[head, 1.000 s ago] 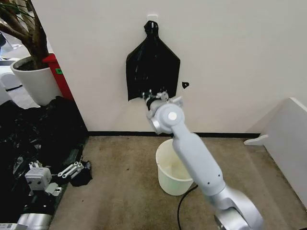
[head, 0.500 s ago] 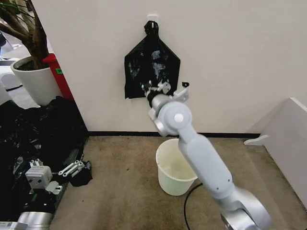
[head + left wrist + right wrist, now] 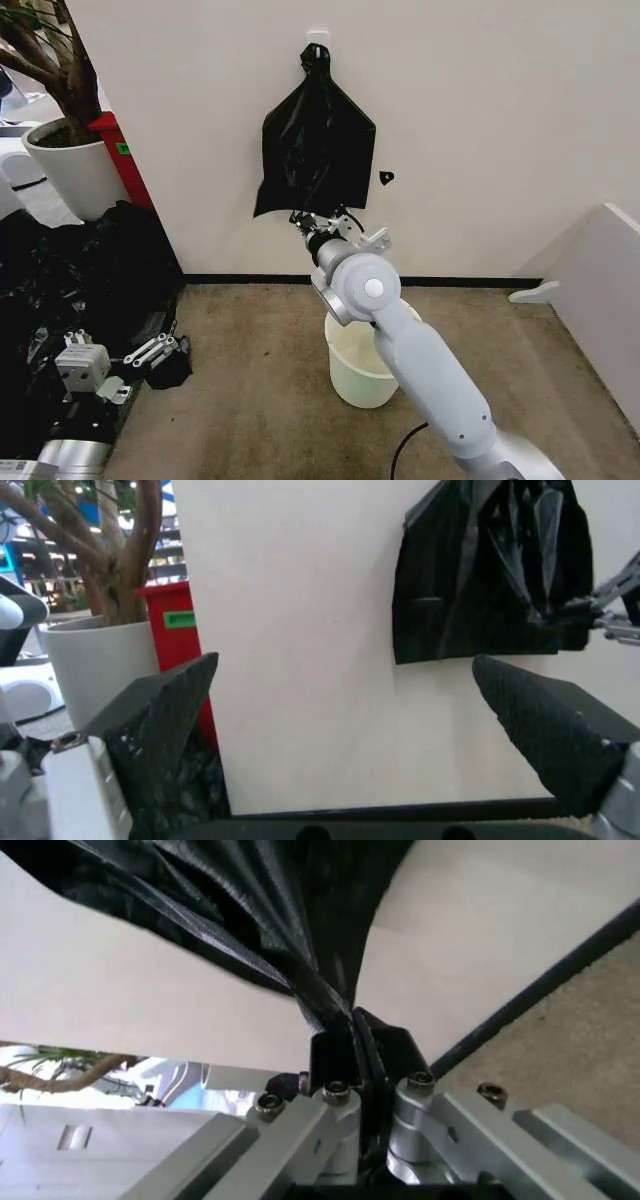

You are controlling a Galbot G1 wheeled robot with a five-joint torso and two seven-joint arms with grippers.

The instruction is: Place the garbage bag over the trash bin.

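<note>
- Garbage bag [image 3: 316, 150]: glossy black film hanging flat against the white wall from a small white hook [image 3: 318, 36] at its knotted top; its lower edge is drawn together into a bunch where the right gripper grips it. In the right wrist view the film [image 3: 250, 907] fans out from that pinch point in tight pleats; in the left wrist view it [image 3: 490, 570] hangs at the upper right against the wall
- Right gripper [image 3: 312, 222]: raised in front of the wall at the bag's lower edge, fingers pressed together on the bunched film; the right wrist view shows the two black pads [image 3: 340, 1054] closed with the plastic caught between them
- Trash bin [image 3: 352, 355]: cream-white bucket standing upright on the brown carpet below the hanging bag, near the black baseboard, partly hidden by the right arm's forearm, which crosses in front of it
- Left gripper [image 3: 150, 352]: raised at the robot's left side, slightly higher than the right gripper, beside a large heap of black plastic film [image 3: 70, 290]; the left wrist view shows its two dark fingers [image 3: 160, 727] spread wide apart with nothing between them
- Surroundings: a big white plant pot [image 3: 70, 170] with a woody plant stands at the wall's left end, a red box [image 3: 122, 155] just beside it
</note>
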